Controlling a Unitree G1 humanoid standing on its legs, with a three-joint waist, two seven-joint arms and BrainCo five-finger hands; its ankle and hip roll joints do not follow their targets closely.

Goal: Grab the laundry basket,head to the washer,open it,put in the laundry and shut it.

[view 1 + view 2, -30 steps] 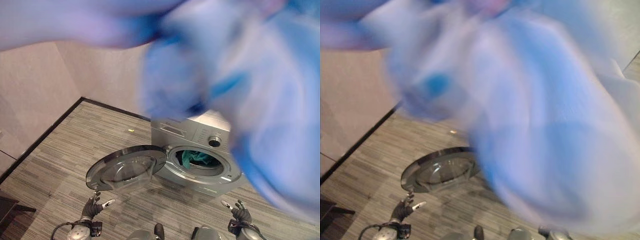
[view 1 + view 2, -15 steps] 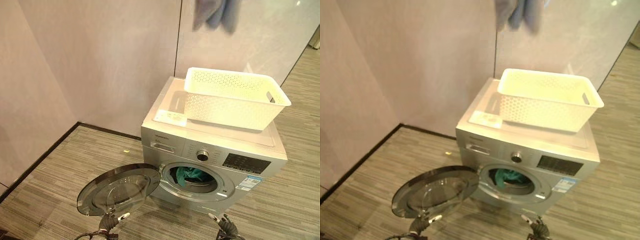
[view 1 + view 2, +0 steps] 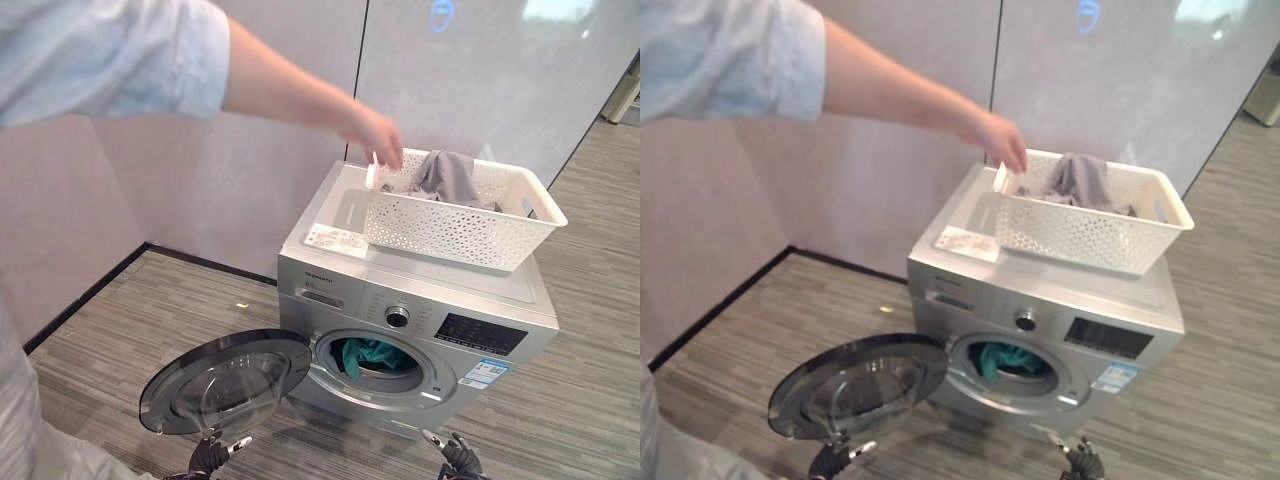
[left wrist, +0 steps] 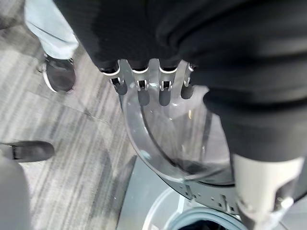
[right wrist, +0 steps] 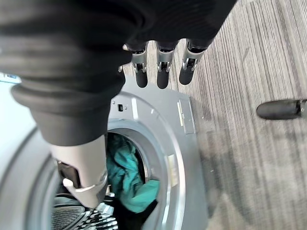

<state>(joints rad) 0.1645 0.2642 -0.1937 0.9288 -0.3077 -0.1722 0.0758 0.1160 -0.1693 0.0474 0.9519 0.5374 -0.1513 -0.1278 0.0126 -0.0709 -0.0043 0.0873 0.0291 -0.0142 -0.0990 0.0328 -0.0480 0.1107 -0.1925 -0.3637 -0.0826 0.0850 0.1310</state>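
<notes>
The white laundry basket (image 3: 455, 230) stands on top of the silver washer (image 3: 330, 275), with a grey garment (image 3: 450, 175) lying in it. The washer's round door (image 3: 225, 380) hangs wide open to the left, and teal laundry (image 3: 368, 353) sits in the drum. My left hand (image 3: 212, 455) is low in front of the door, its fingers (image 4: 139, 88) straight and holding nothing. At the washer's lower right, my right hand (image 3: 455, 458) is empty too, fingers (image 5: 160, 72) straight, facing the drum opening and the teal laundry (image 5: 127, 177).
A person in a light blue sleeve (image 3: 100, 50) stands at my left, one hand (image 3: 378, 135) at the basket's near-left rim. Their dark shoes (image 4: 60, 74) are on the striped floor by the door. Walls stand close behind and left of the washer.
A blurred blue cloth swept past the camera, then hung above the empty basket. Now a grey garment lies in the basket with the person's hand at its rim. The view shifted; my hands stayed low.
</notes>
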